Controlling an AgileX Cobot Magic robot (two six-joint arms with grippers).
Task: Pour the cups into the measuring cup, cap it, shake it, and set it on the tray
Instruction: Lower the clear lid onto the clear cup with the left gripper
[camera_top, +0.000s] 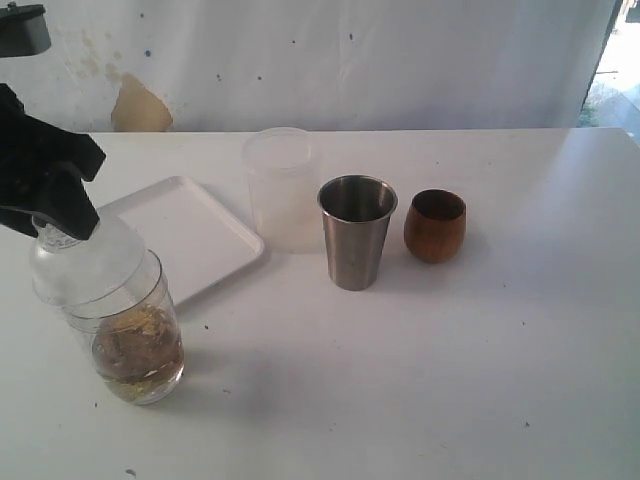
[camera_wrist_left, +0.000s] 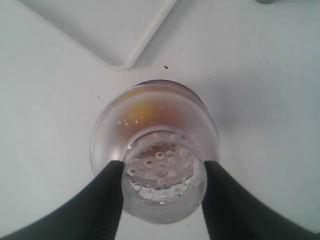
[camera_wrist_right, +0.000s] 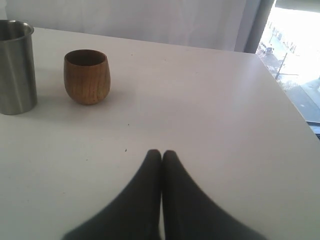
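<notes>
The measuring cup (camera_top: 135, 350) stands at the front left of the table with brownish liquid in its bottom. Over its mouth sits a clear domed cap (camera_top: 85, 265) with strainer holes, tilted. My left gripper (camera_top: 62, 228) is shut on that cap (camera_wrist_left: 160, 200), one finger on each side of its neck, and the measuring cup (camera_wrist_left: 150, 107) shows right below it. The steel tumbler (camera_top: 356, 232) and the wooden cup (camera_top: 435, 226) stand upright mid-table. The white tray (camera_top: 190, 235) lies just behind the measuring cup. My right gripper (camera_wrist_right: 162, 152) is shut and empty, well above bare table, apart from the wooden cup (camera_wrist_right: 86, 76).
A frosted whitish cylinder (camera_top: 280, 190) stands behind the steel tumbler, beside the tray's far corner. The table's right edge (camera_wrist_right: 287, 95) runs past my right gripper. The tray's corner (camera_wrist_left: 120, 64) lies close to the measuring cup.
</notes>
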